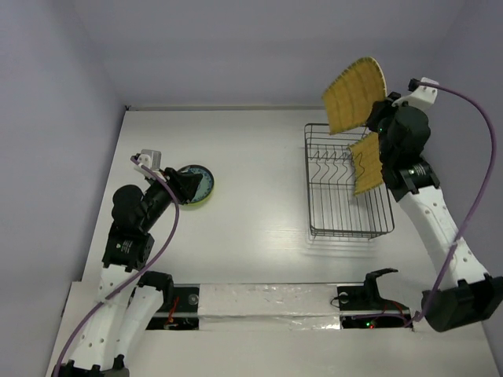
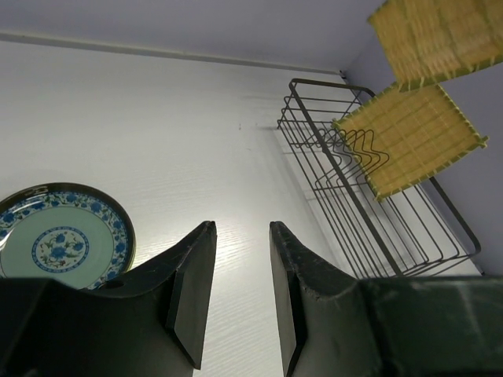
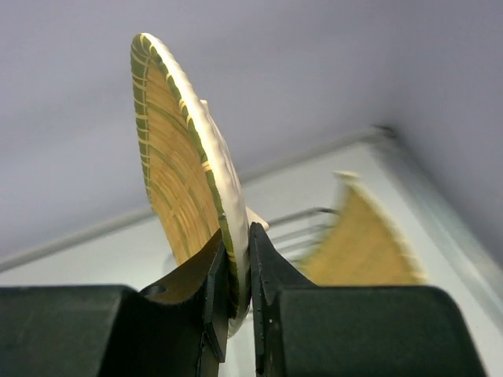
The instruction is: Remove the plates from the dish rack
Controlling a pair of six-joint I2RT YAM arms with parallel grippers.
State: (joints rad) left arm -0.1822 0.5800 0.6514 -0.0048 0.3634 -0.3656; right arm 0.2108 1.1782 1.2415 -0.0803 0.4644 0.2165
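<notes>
My right gripper is shut on the rim of the rounded tan bamboo plate and holds it in the air above the far end of the wire dish rack. The right wrist view shows the fingers clamping that plate edge-on. The square bamboo plate stands tilted in the rack's right side. A pale green plate with a blue pattern lies on the table at the left, with a lime-green edge under it. My left gripper is open and empty beside this plate.
The white table has walls at the back and on both sides. The rack's upright tines are bare apart from the square plate. A foil-covered strip runs along the near edge between the arm bases.
</notes>
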